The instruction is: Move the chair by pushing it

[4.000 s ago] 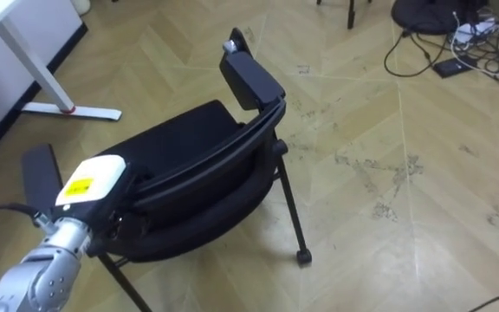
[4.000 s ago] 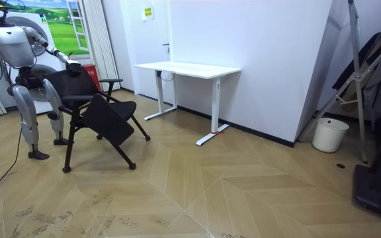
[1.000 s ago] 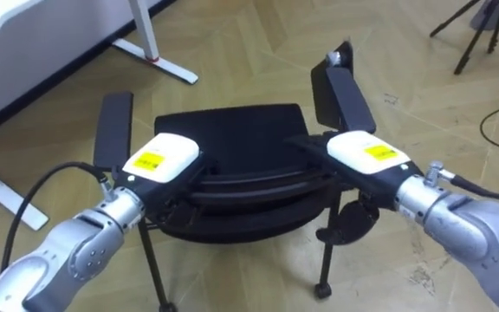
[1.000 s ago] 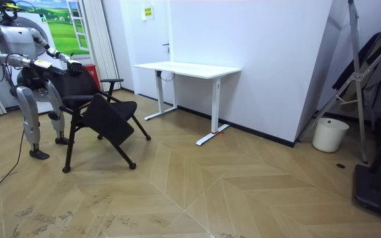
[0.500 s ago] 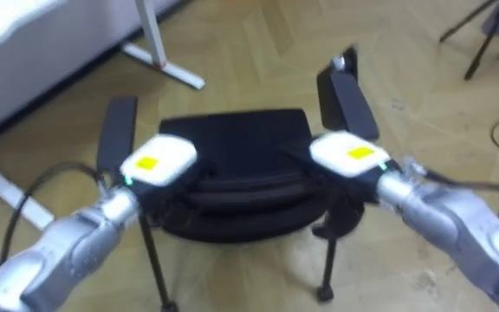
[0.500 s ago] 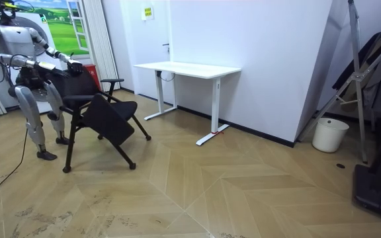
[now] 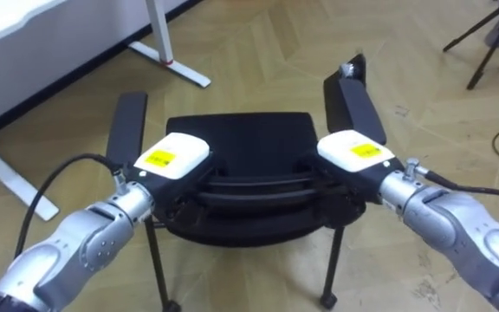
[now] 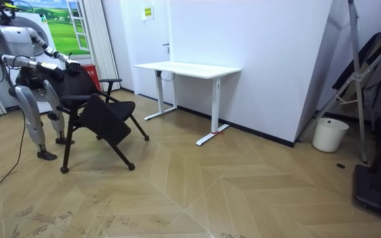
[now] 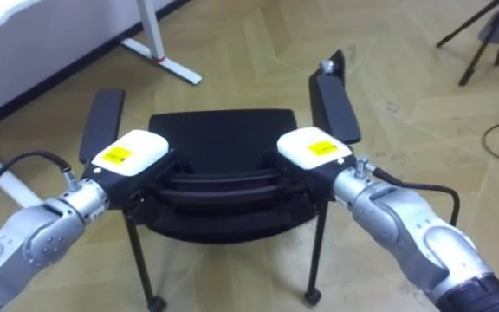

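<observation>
A wood-patterned floor (image 7: 258, 52) runs through the room. In the room view a white wall (image 8: 263, 59) closes the back, a white desk (image 8: 187, 68) stands against it left of centre, and a white bin (image 8: 328, 134) sits by the wall at the right. I see the robot at the far left of that frame, standing upright behind the black chair (image 8: 101, 119) with both arms stretched forward to it. The chair stands on the floor between the robot and the desk, apart from the desk.

From the head camera I look down over the chair's backrest (image 7: 258, 186), which crosses the middle of the frame, with the seat (image 7: 241, 139) just above it in the picture. One armrest (image 7: 129, 130) shows left of centre and a second armrest (image 7: 356, 102) shows right of centre, higher up.

My left robot hand (image 7: 173, 158) lies on the backrest's top edge left of centre. My right robot hand (image 7: 354, 151) lies on the same edge right of centre. Each turns up a white back with a yellow label. The fingers go down against the dark backrest, and I cannot tell whether they curl round it or lie straight. The desk's foot runs across the upper left of this frame.
</observation>
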You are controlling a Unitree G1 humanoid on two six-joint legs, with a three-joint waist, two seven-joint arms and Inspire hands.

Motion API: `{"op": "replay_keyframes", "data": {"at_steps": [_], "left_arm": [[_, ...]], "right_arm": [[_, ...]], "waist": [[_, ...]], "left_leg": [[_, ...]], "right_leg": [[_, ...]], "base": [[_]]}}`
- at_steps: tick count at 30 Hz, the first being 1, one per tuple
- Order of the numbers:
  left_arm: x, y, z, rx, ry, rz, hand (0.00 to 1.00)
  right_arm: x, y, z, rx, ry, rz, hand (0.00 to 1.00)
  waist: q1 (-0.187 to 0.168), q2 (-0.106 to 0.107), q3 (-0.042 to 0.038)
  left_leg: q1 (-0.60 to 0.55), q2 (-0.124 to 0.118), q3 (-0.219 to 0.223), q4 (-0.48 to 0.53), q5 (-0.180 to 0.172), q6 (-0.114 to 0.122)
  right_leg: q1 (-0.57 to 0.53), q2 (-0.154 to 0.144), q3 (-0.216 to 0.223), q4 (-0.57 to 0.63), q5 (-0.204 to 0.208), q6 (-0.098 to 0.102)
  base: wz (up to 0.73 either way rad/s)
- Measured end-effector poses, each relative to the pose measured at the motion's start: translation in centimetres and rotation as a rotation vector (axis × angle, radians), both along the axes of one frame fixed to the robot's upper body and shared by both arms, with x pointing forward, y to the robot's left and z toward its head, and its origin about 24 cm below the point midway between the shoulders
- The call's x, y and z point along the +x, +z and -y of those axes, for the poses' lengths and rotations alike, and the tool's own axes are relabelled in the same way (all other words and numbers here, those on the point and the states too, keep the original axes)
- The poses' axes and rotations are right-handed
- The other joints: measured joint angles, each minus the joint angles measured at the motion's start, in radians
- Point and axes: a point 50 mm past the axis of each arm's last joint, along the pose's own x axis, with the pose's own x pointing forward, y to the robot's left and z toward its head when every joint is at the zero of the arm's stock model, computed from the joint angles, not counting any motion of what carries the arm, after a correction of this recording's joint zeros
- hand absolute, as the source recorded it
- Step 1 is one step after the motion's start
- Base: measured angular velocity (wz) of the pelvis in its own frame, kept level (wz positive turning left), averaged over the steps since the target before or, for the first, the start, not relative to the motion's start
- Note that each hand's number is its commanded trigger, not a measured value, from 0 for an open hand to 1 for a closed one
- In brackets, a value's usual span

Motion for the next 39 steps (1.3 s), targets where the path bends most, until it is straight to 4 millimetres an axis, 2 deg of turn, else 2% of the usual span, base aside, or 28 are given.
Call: {"op": "replay_keyframes", "data": {"at_steps": [11,14,16,19,22,23,24,25,26,27,28,29,30,31,32,33,34,36,37,38,39], "left_arm": [[0.0,0.0,0.0,0.0,-0.005,0.001,1.0],[0.0,0.0,0.0,0.0,-0.007,0.002,1.0],[0.0,0.0,-0.1,0.008,-0.008,0.005,1.0],[0.6,0.3,-0.2,0.016,-0.013,0.015,1.0],[1.7,0.6,-0.4,0.022,-0.019,0.027,1.0],[2.2,0.6,-0.6,0.022,-0.012,0.031,1.0],[2.7,0.6,-0.5,0.017,-0.006,0.031,1.0],[2.9,0.5,-0.4,0.013,-0.003,0.028,1.0],[3.1,0.3,-0.3,0.009,0.0,0.026,1.0],[3.2,0.1,-0.4,0.005,0.003,0.02,1.0],[3.2,-0.2,-0.4,0.003,0.006,0.014,1.0],[3.2,-0.4,-0.3,-0.002,0.005,0.007,1.0],[3.1,-0.6,-0.4,-0.007,0.007,-0.006,1.0],[3.1,-0.7,-0.4,-0.009,0.007,-0.011,1.0],[3.0,-0.9,-0.4,-0.022,0.008,-0.016,1.0],[2.9,-1.1,-0.2,-0.029,0.009,-0.019,1.0],[2.9,-1.2,-0.1,-0.032,0.009,-0.019,1.0],[2.9,-1.1,-0.1,-0.035,0.009,-0.014,1.0],[2.9,-1.0,0.0,-0.037,0.005,-0.01,1.0],[2.9,-1.0,0.0,-0.038,0.003,-0.01,1.0],[2.9,-1.0,0.1,-0.037,0.0,-0.014,1.0]], "right_arm": [[-0.2,-0.2,-0.1,-0.029,0.027,0.042,1.0],[-0.3,-0.4,-0.2,-0.035,0.034,0.051,1.0],[-0.2,-0.6,-0.2,-0.028,0.035,0.05,1.0],[0.3,-0.7,-0.2,-0.013,0.036,0.057,1.0],[1.2,-0.7,-0.3,-0.005,0.032,0.065,1.0],[1.6,-0.8,-0.4,0.01,0.028,0.066,1.0],[1.9,-1.0,-0.4,0.018,0.02,0.069,1.0],[1.9,-1.1,-0.2,0.019,0.015,0.071,1.0],[2.2,-1.1,-0.1,0.021,0.018,0.075,1.0],[2.3,-1.3,0.0,0.029,0.017,0.072,1.0],[2.3,-1.4,0.0,0.032,0.016,0.068,1.0],[2.3,-1.6,0.0,0.033,0.02,0.062,1.0],[2.2,-1.7,0.0,0.032,0.025,0.053,1.0],[2.2,-1.7,0.0,0.033,0.028,0.052,1.0],[2.1,-1.6,0.2,0.03,0.033,0.055,1.0],[2.1,-1.5,0.3,0.026,0.037,0.059,1.0],[2.1,-1.4,0.3,0.024,0.038,0.061,1.0],[2.1,-1.5,0.5,0.02,0.034,0.065,1.0],[2.1,-1.4,0.6,0.02,0.034,0.067,1.0],[2.0,-1.4,0.7,0.021,0.035,0.072,1.0],[1.8,-1.6,0.9,0.023,0.03,0.078,1.0]], "waist": [[0.001,-0.001,0.0006],[0.0,-0.008,0.0009],[0.001,-0.014,0.0024],[-0.001,-0.031,0.0117],[-0.012,-0.036,0.0168],[-0.023,-0.036,0.0193],[-0.024,-0.034,0.0215],[-0.024,-0.032,0.0242],[-0.018,-0.019,0.0308],[-0.023,-0.011,0.0335],[-0.023,-0.011,0.0338],[-0.032,-0.017,0.0372],[-0.029,-0.025,0.0373],[-0.025,-0.027,0.0387],[-0.022,-0.024,0.0378],[-0.02,-0.023,0.0373],[-0.018,-0.022,0.0367],[-0.019,-0.015,0.0331],[-0.019,-0.011,0.0298],[-0.019,-0.006,0.0244],[-0.019,-0.004,0.0226]], "left_leg": [[-0.004,0.0,-0.002,-0.003,0.0,0.0],[-0.003,0.0,-0.003,-0.001,0.0,0.0],[-0.003,0.0,-0.001,0.003,0.0,0.0],[-0.019,-0.002,0.002,0.033,-0.001,0.001],[-0.1,0.001,0.003,0.17,-0.044,0.002],[-0.146,0.002,0.003,0.263,-0.065,0.0],[-0.197,0.007,0.02,0.372,-0.074,-0.002],[-0.227,0.014,0.034,0.442,-0.074,-0.002],[-0.279,0.037,0.054,0.569,-0.071,-0.002],[-0.328,0.052,0.053,0.677,-0.05,0.001],[-0.351,0.054,0.053,0.729,-0.029,0.003],[-0.4,0.053,0.055,0.821,0.04,0.007],[-0.451,0.055,0.06,0.899,0.125,0.006],[-0.47,0.056,0.065,0.924,0.152,0.006],[-0.503,0.052,0.076,0.925,0.146,0.014],[-0.53,0.049,0.094,0.893,0.121,0.029],[-0.538,0.049,0.105,0.858,0.112,0.033],[-0.546,0.048,0.141,0.616,0.111,0.029],[-0.542,0.048,0.152,0.544,0.112,0.027],[-0.527,0.047,0.172,0.425,0.117,0.031],[-0.505,0.043,0.179,0.337,0.117,0.031]], "right_leg": [[0.003,-0.002,-0.013,0.0,-0.001,0.001],[0.004,-0.004,-0.021,0.001,-0.005,0.002],[0.006,-0.006,-0.029,0.005,-0.007,0.002],[-0.006,-0.013,-0.04,0.037,-0.02,0.001],[-0.055,-0.022,-0.06,0.132,-0.064,-0.009],[-0.074,-0.029,-0.074,0.191,-0.096,-0.014],[-0.092,-0.035,-0.079,0.245,-0.126,-0.019],[-0.097,-0.036,-0.081,0.265,-0.137,-0.021],[-0.106,-0.038,-0.086,0.307,-0.165,-0.032],[-0.108,-0.041,-0.098,0.355,-0.204,-0.041],[-0.107,-0.042,-0.098,0.377,-0.222,-0.042],[-0.111,-0.052,-0.098,0.416,-0.253,-0.044],[-0.106,-0.063,-0.095,0.445,-0.272,-0.05],[-0.107,-0.067,-0.095,0.455,-0.279,-0.054],[-0.11,-0.074,-0.097,0.471,-0.288,-0.055],[-0.111,-0.083,-0.098,0.487,-0.296,-0.059],[-0.107,-0.089,-0.107,0.491,-0.298,-0.062],[-0.105,-0.086,-0.121,0.49,-0.311,-0.06],[-0.103,-0.085,-0.121,0.49,-0.315,-0.057],[-0.095,-0.085,-0.12,0.488,-0.322,-0.049],[-0.082,-0.085,-0.118,0.482,-0.331,-0.039]], "base": [[0.02],[0.06],[0.06],[0.11],[0.24],[0.32],[0.3],[0.12],[0.08],[0.14],[0.35],[0.27],[0.18],[0.05],[0.0],[0.0],[-0.04],[0.03],[0.0],[0.0],[0.0]]}}
